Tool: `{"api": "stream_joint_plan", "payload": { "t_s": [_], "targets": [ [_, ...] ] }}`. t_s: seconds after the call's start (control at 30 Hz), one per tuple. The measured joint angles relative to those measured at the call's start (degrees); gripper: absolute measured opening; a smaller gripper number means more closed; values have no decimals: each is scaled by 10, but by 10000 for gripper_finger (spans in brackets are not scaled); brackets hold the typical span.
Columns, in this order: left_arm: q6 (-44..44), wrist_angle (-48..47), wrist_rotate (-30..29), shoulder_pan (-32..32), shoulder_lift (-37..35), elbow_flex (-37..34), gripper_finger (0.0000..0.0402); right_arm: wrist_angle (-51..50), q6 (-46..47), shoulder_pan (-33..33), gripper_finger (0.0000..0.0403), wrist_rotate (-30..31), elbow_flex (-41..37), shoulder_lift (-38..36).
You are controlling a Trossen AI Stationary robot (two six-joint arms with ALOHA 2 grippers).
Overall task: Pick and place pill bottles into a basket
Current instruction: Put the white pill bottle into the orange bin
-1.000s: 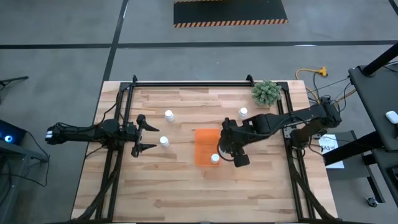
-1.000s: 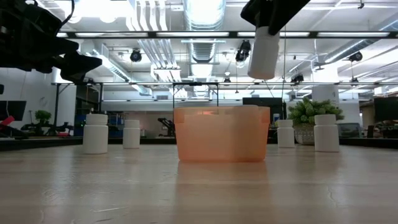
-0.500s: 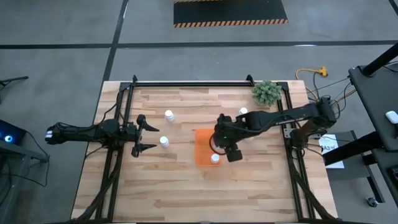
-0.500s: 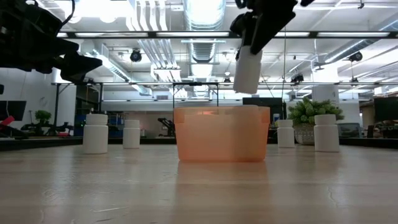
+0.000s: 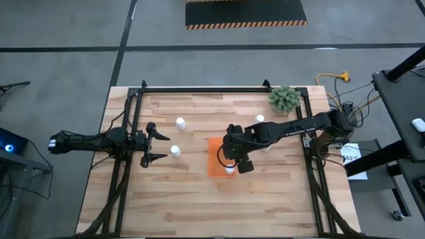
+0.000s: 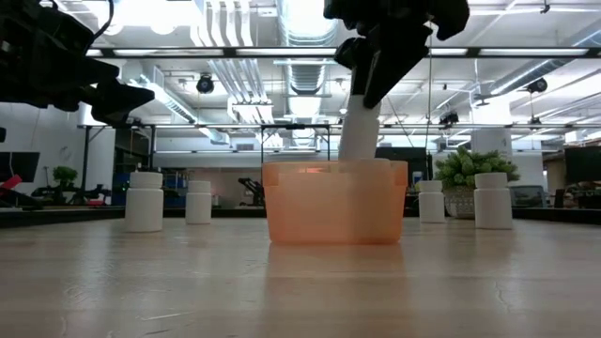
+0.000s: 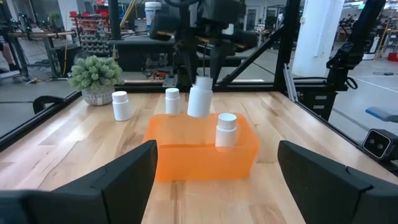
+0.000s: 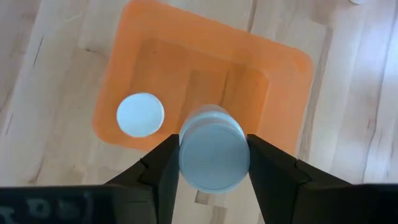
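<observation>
The orange basket (image 5: 216,157) sits mid-table with one white pill bottle (image 7: 227,129) standing in its near end. My right gripper (image 5: 231,155) hangs over the basket, shut on another pill bottle (image 6: 360,131). That bottle's lower end dips behind the basket's rim (image 6: 335,166). Loose bottles stand on their bases on the wood: two to the left (image 5: 180,122) (image 5: 175,151) and two to the right (image 5: 259,119). My left gripper (image 5: 153,142) waits open at the table's left side, level and facing the basket. My right gripper pinches the pill bottle's upper end (image 8: 214,155) between its two fingers (image 8: 163,167), one on each side. The fingers come steeply from above, slanting from the table's right. The bottle hangs tilted below them, clear of the table, lower end over the basket's floor (image 8: 205,81).
A green bushy plant (image 5: 284,98) stands in the far right corner. Black rails (image 5: 126,133) run along the table's left, right and far sides. In the low view two bottles (image 6: 431,200) (image 6: 493,200) stand right of the basket.
My right gripper has moved toward the table's left edge and down, still shut on the bottle. The bottle has gone from high beside the basket's right end to over the basket. It has tilted more, and its lower end is now level with the rim.
</observation>
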Motion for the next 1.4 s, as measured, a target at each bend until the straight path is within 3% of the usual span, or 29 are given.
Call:
{"api": "stream_joint_plan", "payload": {
  "t_s": [1.4],
  "targets": [
    [0,0,0,0,0,0,315,108,-11,-26,155,-33,-85,1]
  ]
}}
